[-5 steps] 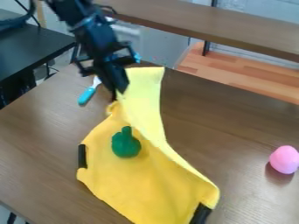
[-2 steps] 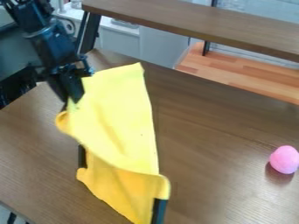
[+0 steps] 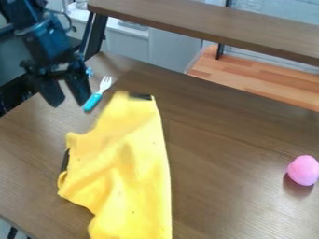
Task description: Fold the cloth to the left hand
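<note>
My gripper is at the upper left above the table, its two fingers spread apart with nothing between them. The yellow cloth lies below and to the right of it, apart from the fingers, folded over itself and reaching the view's bottom edge. Its narrow upper end has a dark strip, and another dark strip shows at its left edge. The green object is hidden, and the cloth covers the place where it was.
A fork with a turquoise handle lies just right of the gripper. A pink egg-shaped object sits at the right. A raised brown shelf crosses behind the brown table.
The gripper moved left with the cloth's corner, then let go and opened. The cloth's right side came over to the left, covering the green object. The fork was briefly hidden and shows again.
</note>
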